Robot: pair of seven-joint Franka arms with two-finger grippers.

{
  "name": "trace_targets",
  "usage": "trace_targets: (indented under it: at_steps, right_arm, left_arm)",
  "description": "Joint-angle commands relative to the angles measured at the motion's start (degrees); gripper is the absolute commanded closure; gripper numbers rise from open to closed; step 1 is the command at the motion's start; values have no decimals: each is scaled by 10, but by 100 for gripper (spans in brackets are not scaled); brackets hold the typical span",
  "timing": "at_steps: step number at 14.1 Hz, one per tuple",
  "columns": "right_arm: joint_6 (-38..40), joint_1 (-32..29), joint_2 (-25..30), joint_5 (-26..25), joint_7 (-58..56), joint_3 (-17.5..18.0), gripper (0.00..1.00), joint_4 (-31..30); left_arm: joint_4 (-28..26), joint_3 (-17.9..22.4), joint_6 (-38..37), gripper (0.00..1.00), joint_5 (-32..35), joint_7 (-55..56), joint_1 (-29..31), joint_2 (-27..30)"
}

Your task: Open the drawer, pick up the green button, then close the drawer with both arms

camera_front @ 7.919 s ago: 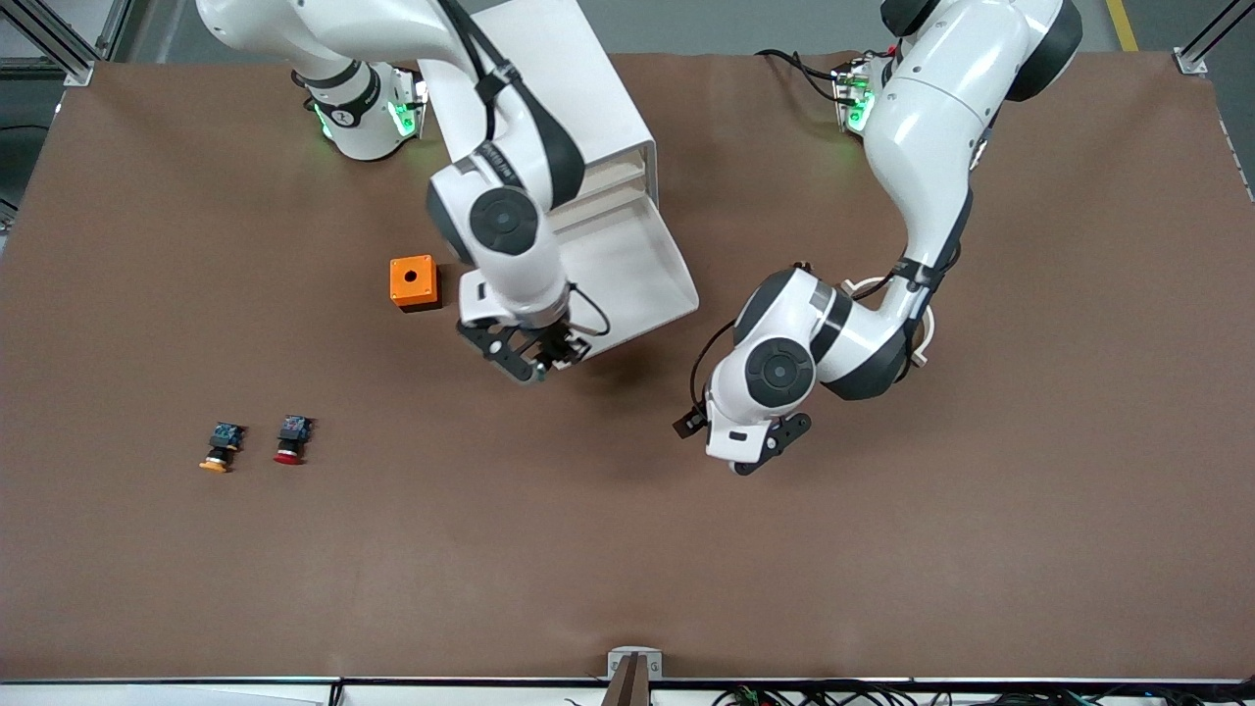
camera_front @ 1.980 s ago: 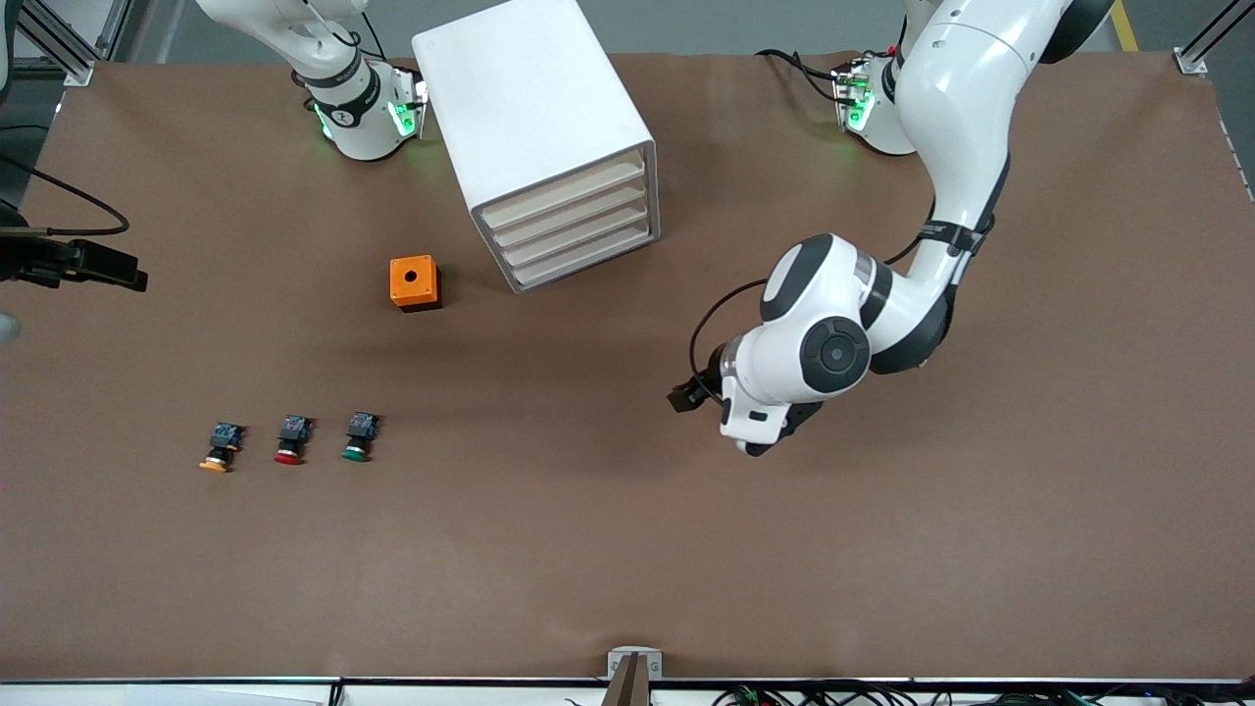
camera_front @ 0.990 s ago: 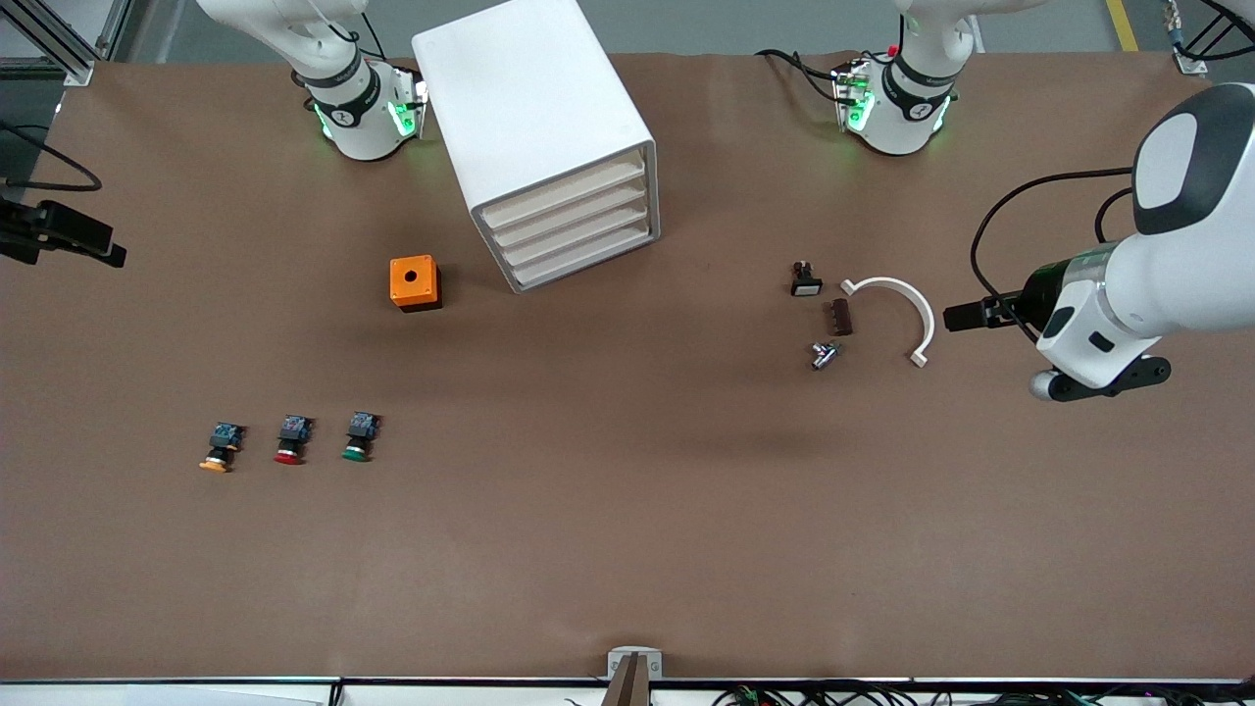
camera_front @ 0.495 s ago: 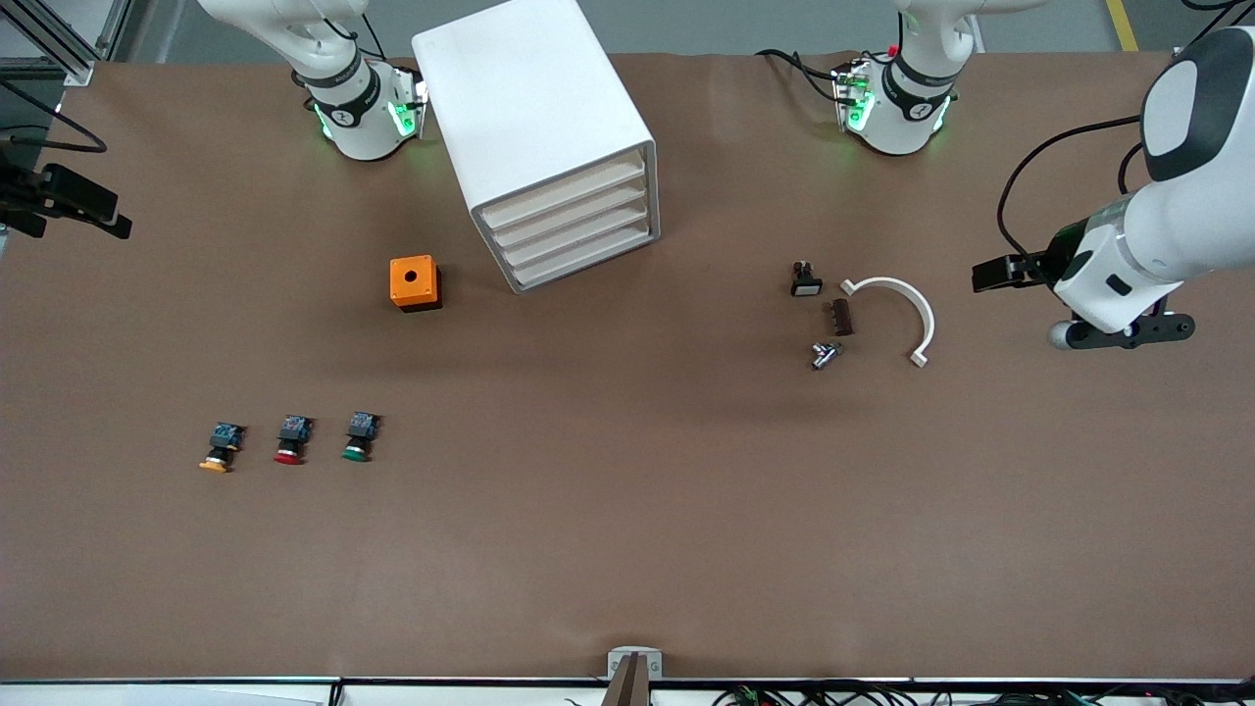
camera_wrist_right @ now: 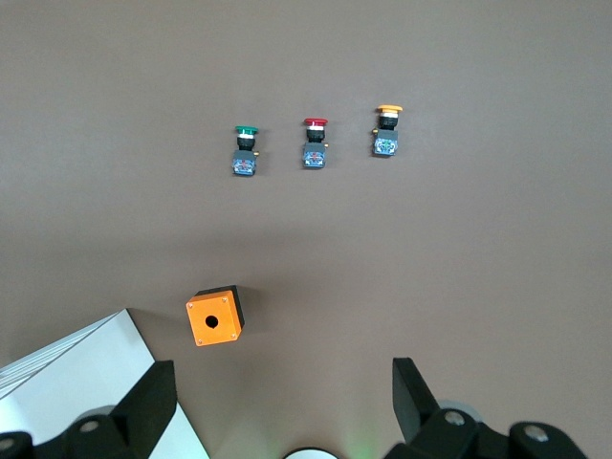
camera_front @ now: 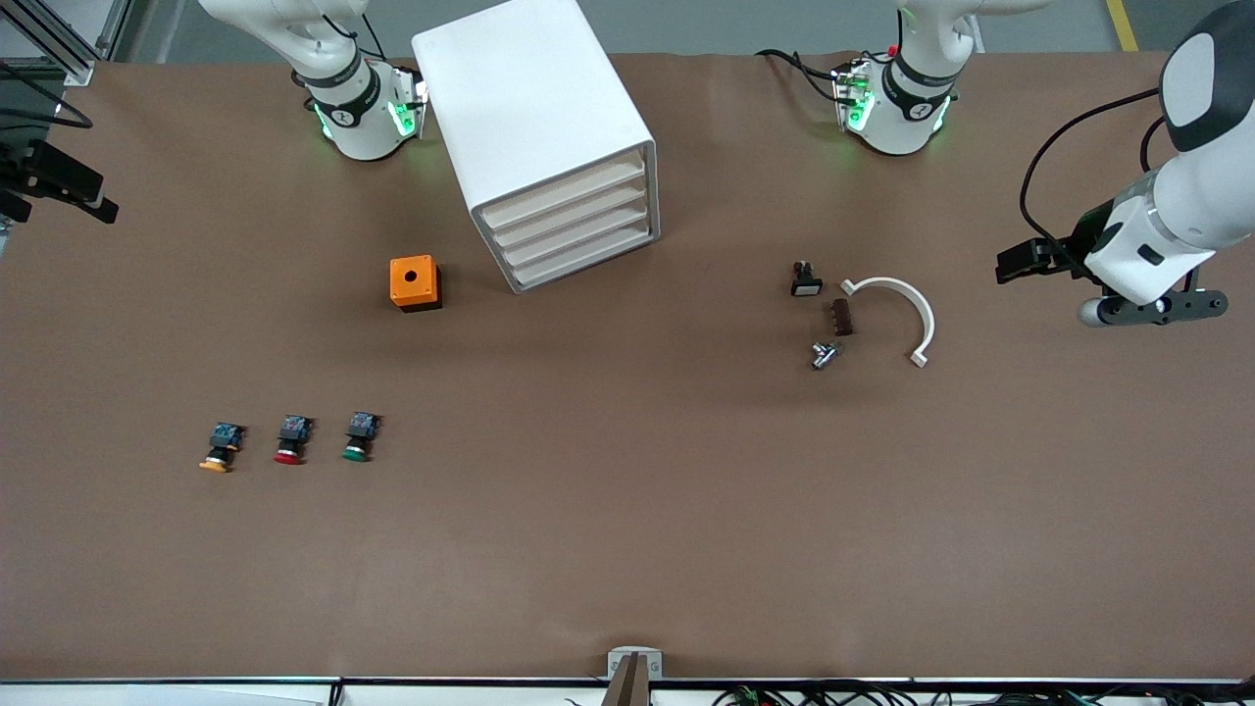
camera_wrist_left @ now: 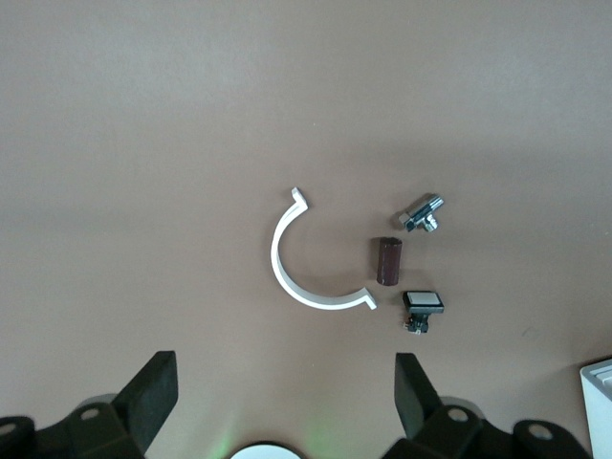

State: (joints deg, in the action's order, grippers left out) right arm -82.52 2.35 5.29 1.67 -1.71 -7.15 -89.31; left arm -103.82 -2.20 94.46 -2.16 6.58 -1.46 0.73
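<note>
Clock directions are read in the front view from the middle of the brown table [camera_front: 627, 549], with twelve o'clock toward the robot bases.

A white rounded cabinet [camera_front: 529, 108] stands at about eleven o'clock. Its four shallow white drawers with cream front strips [camera_front: 572, 216] are all pushed in flush.

The small push button with a green cap, black body and blue rear block [camera_front: 357, 439] lies on the table at about eight o'clock, outside the cabinet. It is in a row with a red-capped button [camera_front: 291, 440] and an orange-capped button [camera_front: 221, 447]. The green one lies at the end of that row toward the table's middle. All three are apart from each other.

An orange square box with a round hole in its top [camera_front: 414, 282] sits at ten o'clock, near the cabinet.

At about three o'clock lies a cluster of small parts:
- a white curved plastic clip [camera_front: 927, 319]
- a short brown cylinder [camera_front: 841, 317]
- a small silver metal fitting [camera_front: 825, 354]
- a black switch with a white face [camera_front: 806, 282]

The left gripper [camera_wrist_left: 282, 402] hangs over the table at three o'clock, its fingers spread wide and holding nothing. The right gripper [camera_wrist_right: 282, 402] hangs at the table's edge at ten o'clock, fingers also spread wide and bare.
</note>
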Motion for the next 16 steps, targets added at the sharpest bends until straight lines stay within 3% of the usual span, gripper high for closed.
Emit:
trace_targets:
  at_steps: [1, 7, 16]
  right_arm:
    - [-10, -9, 17, 0, -8, 13, 0, -19]
    - [-19, -2, 16, -17, -28, 11, 0, -23]
    - [-23, -13, 18, -19, -32, 7, 0, -31]
  left_arm:
    - [-4, 3, 30, 0, 13, -7, -4, 22]
    - [81, 5, 22, 0, 12, -2, -1, 19]
    - [114, 6, -10, 0, 13, -3, -1, 13]
